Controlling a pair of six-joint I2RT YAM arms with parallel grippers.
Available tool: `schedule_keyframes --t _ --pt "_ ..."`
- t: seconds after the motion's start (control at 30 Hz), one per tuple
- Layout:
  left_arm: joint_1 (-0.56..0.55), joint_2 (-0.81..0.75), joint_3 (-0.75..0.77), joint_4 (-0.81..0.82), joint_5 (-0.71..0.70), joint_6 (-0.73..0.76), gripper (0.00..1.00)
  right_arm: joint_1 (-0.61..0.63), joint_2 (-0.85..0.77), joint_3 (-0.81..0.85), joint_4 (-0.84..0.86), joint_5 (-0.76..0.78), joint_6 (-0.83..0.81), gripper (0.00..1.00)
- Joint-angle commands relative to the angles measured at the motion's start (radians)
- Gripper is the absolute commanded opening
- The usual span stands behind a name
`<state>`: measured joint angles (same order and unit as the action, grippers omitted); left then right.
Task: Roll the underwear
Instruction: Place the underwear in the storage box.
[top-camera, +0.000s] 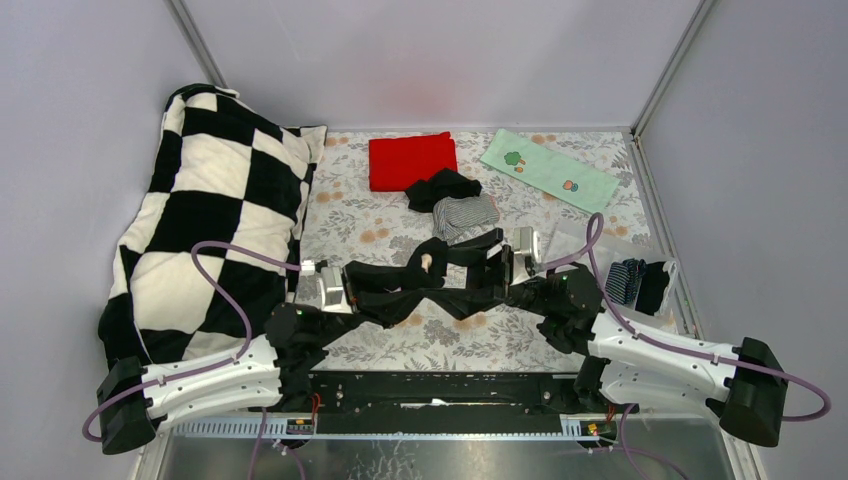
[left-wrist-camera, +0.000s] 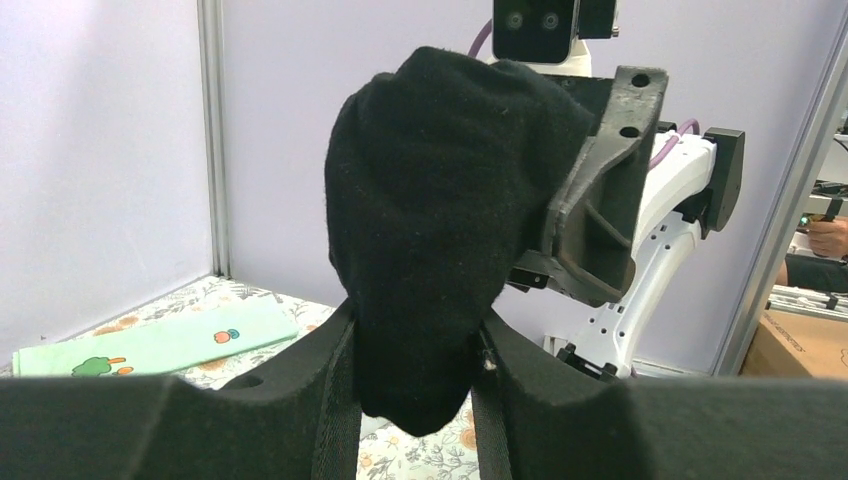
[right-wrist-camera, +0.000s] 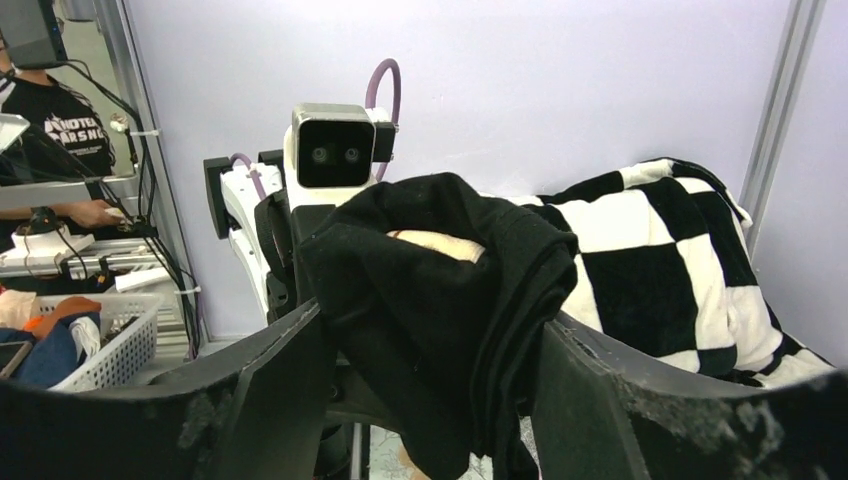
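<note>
A black brief (top-camera: 425, 278) hangs above the middle of the tabletop (top-camera: 440, 340), bunched and limp, with a pale patch showing among its folds. The left jaws are clenched on its 9 o'clock end and the right jaws are closing on its 3 o'clock end.

Towards 12 o'clock, a crumpled second black brief (top-camera: 440, 187) and a grey pinstriped brief (top-camera: 466, 216) lie loose and touching, right beside the red cloth (top-camera: 412, 160).

At 3 o'clock a clear bin (top-camera: 676, 275) holds a blue striped piece (top-camera: 627, 280) and a black piece (top-camera: 655, 287). They may be rolled, but they are too small to be sure.

Outside the cell, a white mesh basket (right-wrist-camera: 120, 345) holds blue and orange cloth.
</note>
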<state>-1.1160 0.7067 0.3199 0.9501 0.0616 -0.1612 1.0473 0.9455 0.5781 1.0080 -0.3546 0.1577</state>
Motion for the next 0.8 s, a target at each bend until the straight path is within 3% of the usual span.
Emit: schedule_keyframes --t 0.0,0.07,0.23,0.4,0.5,0.6,0.67,0.77 --pt "-0.004 -0.005 0.017 0.012 -0.044 0.025 0.0 0.003 0.0 0.023 0.108 0.048 0.023 0.64" --pt "-0.004 -0.007 0.015 0.016 -0.052 0.022 0.0 0.003 0.0 0.008 0.13 0.072 0.037 0.51" --pt "-0.005 -0.006 0.007 0.035 -0.059 0.009 0.0 0.003 0.0 -0.02 0.156 0.108 0.045 0.34" --pt "-0.004 0.005 0.015 0.009 -0.058 -0.003 0.01 0.003 0.004 0.002 0.088 0.188 0.046 0.01" --pt "-0.004 0.006 0.024 -0.026 -0.059 -0.023 0.55 0.003 0.002 0.033 -0.014 0.29 0.049 0.0" --pt "-0.004 0.0 0.032 -0.08 -0.059 -0.044 0.86 0.002 -0.021 0.082 -0.208 0.454 0.033 0.0" --pt "-0.004 -0.006 0.033 -0.113 -0.087 -0.06 0.97 0.001 -0.032 0.125 -0.348 0.561 0.014 0.0" --pt "-0.004 -0.002 0.039 -0.188 -0.118 -0.087 0.99 -0.016 -0.02 0.215 -0.592 0.677 -0.014 0.0"
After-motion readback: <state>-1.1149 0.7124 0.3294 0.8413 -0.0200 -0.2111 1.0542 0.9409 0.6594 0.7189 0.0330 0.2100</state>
